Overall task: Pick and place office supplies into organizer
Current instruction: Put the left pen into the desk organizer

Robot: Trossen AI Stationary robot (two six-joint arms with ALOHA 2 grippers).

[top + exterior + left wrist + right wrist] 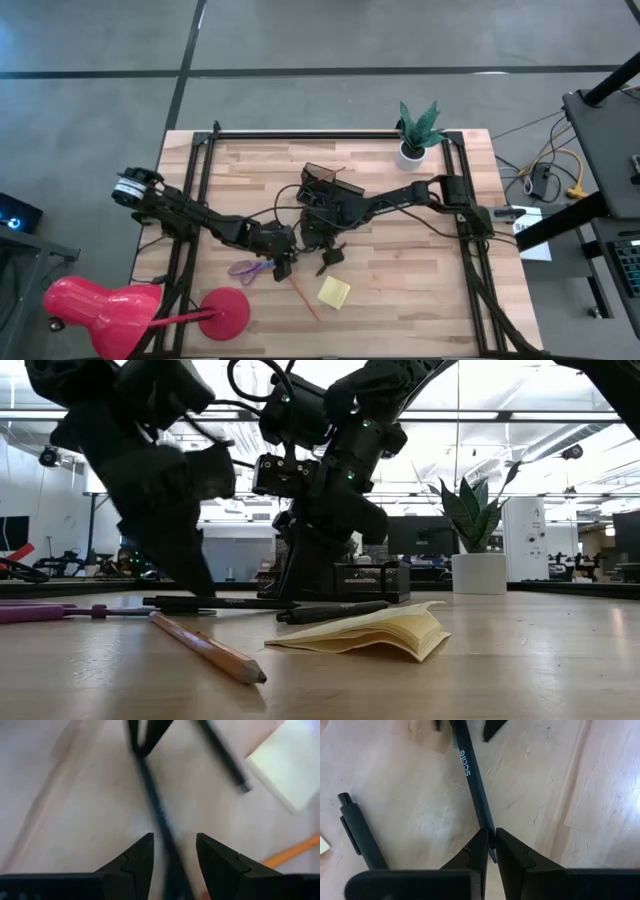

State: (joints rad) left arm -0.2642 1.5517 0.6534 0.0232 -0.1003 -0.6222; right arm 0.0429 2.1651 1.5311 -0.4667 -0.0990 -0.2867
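I see the organizer (322, 183) at the back middle of the table (420, 290), and the plant (417, 130) stands to its right at the back edge. In front of the organizer both grippers meet over one pen (472, 775); a second pen (357, 832) lies just beside it. The sticky-note pad (334, 291) lies nearer the front, the pencil (304, 296) at its left, then the scissors (249, 268). The lamp (110, 312) is probably partly off the front left corner
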